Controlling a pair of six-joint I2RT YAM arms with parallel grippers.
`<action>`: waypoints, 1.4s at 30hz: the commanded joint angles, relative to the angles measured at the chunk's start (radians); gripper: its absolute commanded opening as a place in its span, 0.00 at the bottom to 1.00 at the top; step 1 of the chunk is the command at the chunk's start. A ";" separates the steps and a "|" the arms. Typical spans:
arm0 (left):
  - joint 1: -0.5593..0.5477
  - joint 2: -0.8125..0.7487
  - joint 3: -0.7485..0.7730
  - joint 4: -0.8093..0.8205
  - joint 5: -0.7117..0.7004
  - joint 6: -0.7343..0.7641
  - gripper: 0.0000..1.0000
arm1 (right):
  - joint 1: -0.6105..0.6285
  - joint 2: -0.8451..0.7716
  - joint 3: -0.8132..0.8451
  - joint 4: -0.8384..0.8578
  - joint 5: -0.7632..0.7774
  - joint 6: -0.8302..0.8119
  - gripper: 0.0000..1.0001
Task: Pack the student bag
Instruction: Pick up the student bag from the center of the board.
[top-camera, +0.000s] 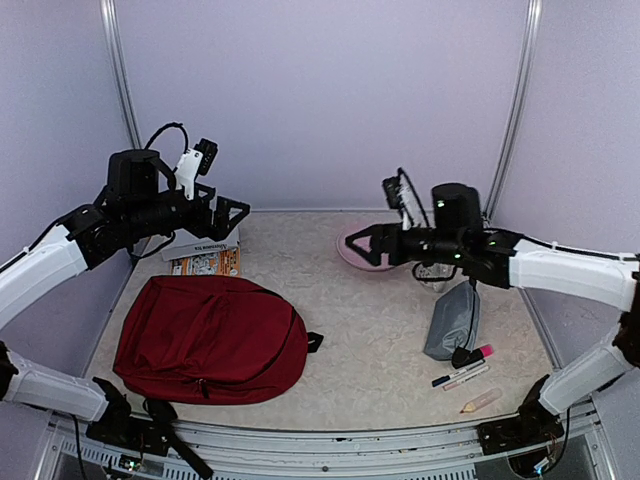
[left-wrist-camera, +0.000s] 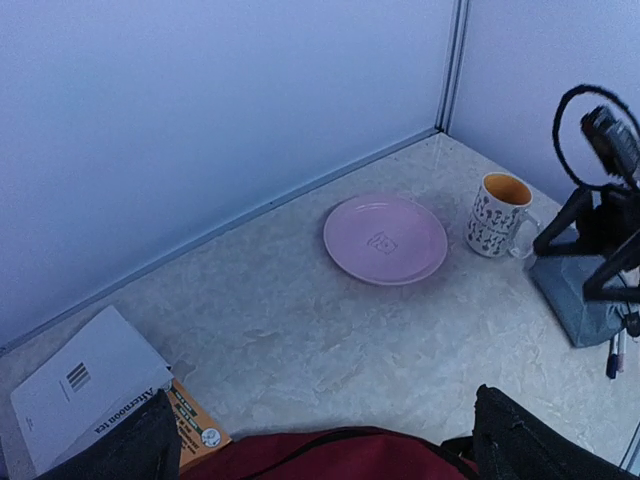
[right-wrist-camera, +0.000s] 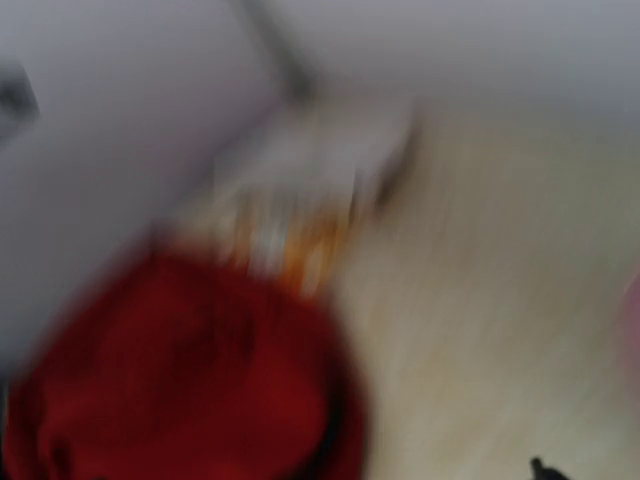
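Right wrist view motion-blurred, student bag (right-wrist-camera: 180, 390) just red smear, cropped at bottom edge

Plain pale lilac panels close the space in: a back wall (top-camera: 320, 100) and side walls (top-camera: 50, 100), joined at the corners by thin metal posts (top-camera: 118, 60). The table (top-camera: 370, 330) has a beige, marbled top with a metal rail (top-camera: 350, 440) along its near edge. The light is soft and even, the shadows faint.
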 joint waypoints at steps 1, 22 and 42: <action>0.002 -0.030 -0.057 -0.022 0.000 0.058 0.99 | 0.156 0.266 0.126 -0.170 -0.002 0.089 1.00; 0.032 -0.089 -0.192 0.095 0.297 0.113 0.98 | 0.185 0.575 0.402 -0.210 -0.302 0.028 0.00; -0.254 -0.181 -0.336 -0.151 0.040 0.173 0.99 | 0.064 0.455 0.876 -0.672 -0.452 -0.493 0.00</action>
